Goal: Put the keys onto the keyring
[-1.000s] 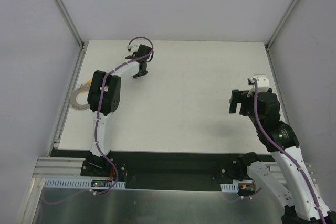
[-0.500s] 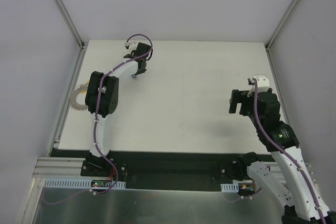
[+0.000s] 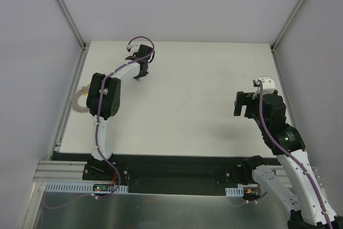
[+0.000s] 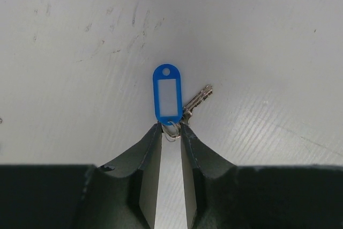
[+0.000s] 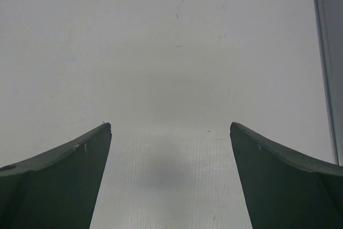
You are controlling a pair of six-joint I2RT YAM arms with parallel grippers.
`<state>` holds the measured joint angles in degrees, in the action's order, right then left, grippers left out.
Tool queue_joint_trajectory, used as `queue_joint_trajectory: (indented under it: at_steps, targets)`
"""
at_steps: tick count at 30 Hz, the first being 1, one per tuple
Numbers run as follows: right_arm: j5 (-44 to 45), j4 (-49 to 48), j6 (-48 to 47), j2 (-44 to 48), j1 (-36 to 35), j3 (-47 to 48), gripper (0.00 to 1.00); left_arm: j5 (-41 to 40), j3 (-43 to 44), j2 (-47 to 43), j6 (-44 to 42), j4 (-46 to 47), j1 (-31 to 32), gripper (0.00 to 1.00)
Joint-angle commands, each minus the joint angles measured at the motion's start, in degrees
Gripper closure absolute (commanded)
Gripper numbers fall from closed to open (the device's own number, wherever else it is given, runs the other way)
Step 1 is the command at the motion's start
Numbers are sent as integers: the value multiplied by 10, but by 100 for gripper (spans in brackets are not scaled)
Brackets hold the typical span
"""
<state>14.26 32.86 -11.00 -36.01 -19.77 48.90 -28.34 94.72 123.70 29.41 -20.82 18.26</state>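
A blue-headed key (image 4: 167,94) with a metal blade (image 4: 197,100) lies on the white table at the far left-centre. My left gripper (image 4: 171,127) has its tips still slightly open around the key's small wire loop; in the top view the left gripper (image 3: 139,74) sits low over the table. The keyring (image 3: 78,103), a grey toothed ring, lies at the table's left edge, partly hidden behind my left arm's elbow. My right gripper (image 3: 244,105) hovers at the right side, open wide and empty, with only bare table between its fingers (image 5: 80,154). Other keys are not visible.
A raised metal rail (image 3: 69,95) runs along the table's left edge beside the keyring, and another rail (image 5: 327,63) runs along the right edge. White walls enclose the back and sides.
My left gripper has shifted a little toward the far left of the table over the last second. The right arm has not moved.
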Motion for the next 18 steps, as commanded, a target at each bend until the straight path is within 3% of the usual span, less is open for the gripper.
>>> queue_joint_trajectory:
  at_steps: [1,18]
  targets:
    - [6,-7,-2,-3,-2,15,4,22,-1,-1,6,-18,-11,81]
    - [2,-6,-3,-4,-2,15,4,51,17,26,4,-36,-13,80]
